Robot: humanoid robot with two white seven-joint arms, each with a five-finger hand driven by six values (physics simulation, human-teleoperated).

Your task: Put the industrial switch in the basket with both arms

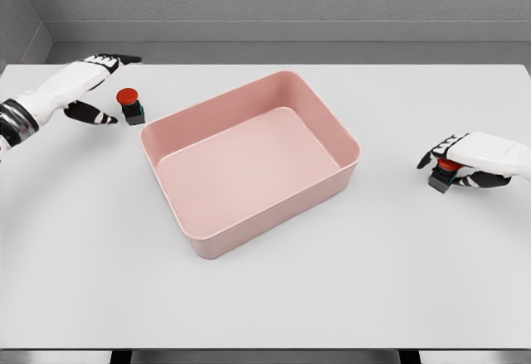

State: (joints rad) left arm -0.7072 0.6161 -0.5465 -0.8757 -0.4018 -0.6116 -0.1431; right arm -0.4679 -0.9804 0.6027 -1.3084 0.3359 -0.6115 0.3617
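Note:
A pink rectangular basket (332, 123) sits turned at an angle in the middle of the white table, with nothing inside. One industrial switch (129, 105), a dark block with a red button on top, stands just left of the basket. My left hand (98, 89) is beside it on its left, fingers spread, the thumb reaching toward it without touching. A second switch (444, 173) lies at the right of the table. My right hand (455, 158) is curled over it, and only its red top and dark lower corner show.
The white table (265, 298) spreads wide in front of the basket. A grey wall runs behind the table's far edge.

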